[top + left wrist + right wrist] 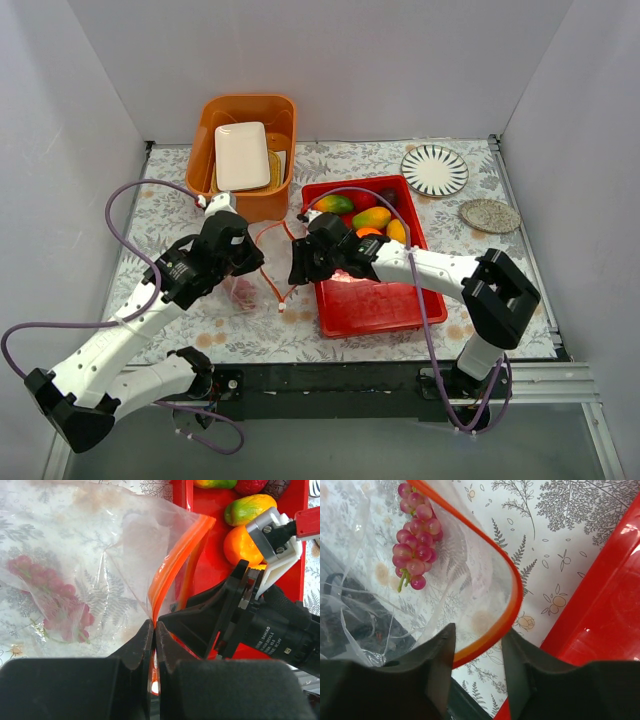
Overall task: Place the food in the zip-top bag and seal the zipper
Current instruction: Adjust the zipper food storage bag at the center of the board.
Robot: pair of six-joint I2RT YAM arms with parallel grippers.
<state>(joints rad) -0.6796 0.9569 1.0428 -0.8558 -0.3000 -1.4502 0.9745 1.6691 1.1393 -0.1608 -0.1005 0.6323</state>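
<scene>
My left end effector (pixel 154 627) is pinched shut on the zipper (pixel 172 567). My right end effector (pixel 479 635) is half open, straddling the strip, not clamped. The zip-top bag (pixel 245 290) lies on the counter (pixel 300 340) left of the red tray (pixel 370 300), with the grape bunch (pixel 415 545) inside. I should grip the strip only, then spread the mouth.

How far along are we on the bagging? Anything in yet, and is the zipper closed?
Done: the grape bunch lies inside the zip-top bag. In hand: the left gripper is shut on the zipper; the right gripper straddles the strip with open fingers. Left: the mangoes and orange sit in the red tray, and the bag's mouth gapes unsealed.
</scene>
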